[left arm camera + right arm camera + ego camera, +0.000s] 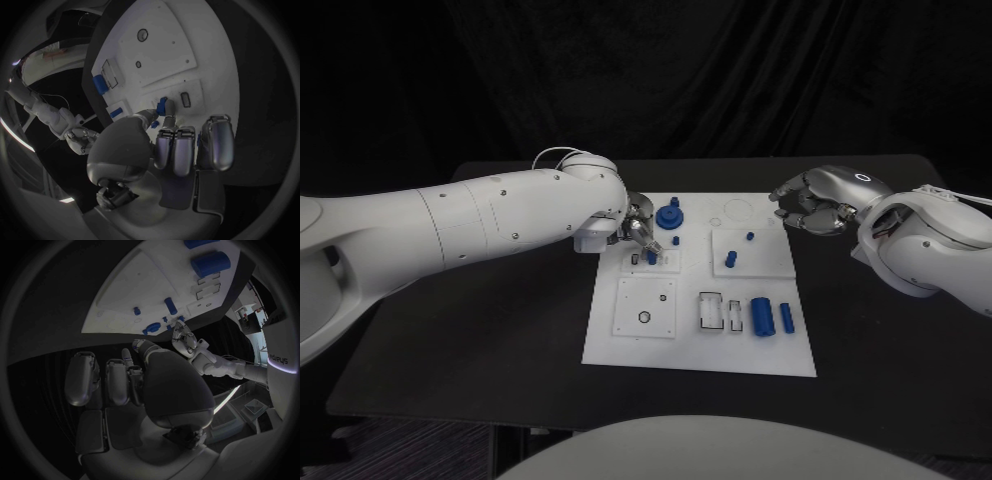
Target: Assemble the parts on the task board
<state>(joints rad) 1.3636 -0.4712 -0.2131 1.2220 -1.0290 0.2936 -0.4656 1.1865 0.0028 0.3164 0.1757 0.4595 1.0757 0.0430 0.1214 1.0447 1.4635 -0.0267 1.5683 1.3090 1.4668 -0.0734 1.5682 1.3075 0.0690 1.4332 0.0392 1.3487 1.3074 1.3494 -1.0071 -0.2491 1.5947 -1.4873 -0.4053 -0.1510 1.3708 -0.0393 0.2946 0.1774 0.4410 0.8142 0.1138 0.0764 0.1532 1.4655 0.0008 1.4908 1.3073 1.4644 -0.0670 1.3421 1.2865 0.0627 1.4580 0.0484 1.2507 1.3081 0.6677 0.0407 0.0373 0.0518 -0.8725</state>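
The white task board [689, 345] lies mid-table. My left hand [632, 222] hangs over the board's far left part and pinches a small blue peg [651, 256] between thumb and a finger. The peg's lower end [162, 106] is at a white block [178, 95] with a dark slot. My right hand [816, 205] hovers off the board's far right corner, fingers curled in, with nothing seen in it. A blue knob-like part [671, 214] stands just right of the left hand.
Small blue pegs [730, 259] stand on the board's right block. A thick blue cylinder [762, 315] and a thinner one [788, 318] lie near its front right, beside empty slots [713, 310]. A square plate with a ring hole [646, 305] sits front left.
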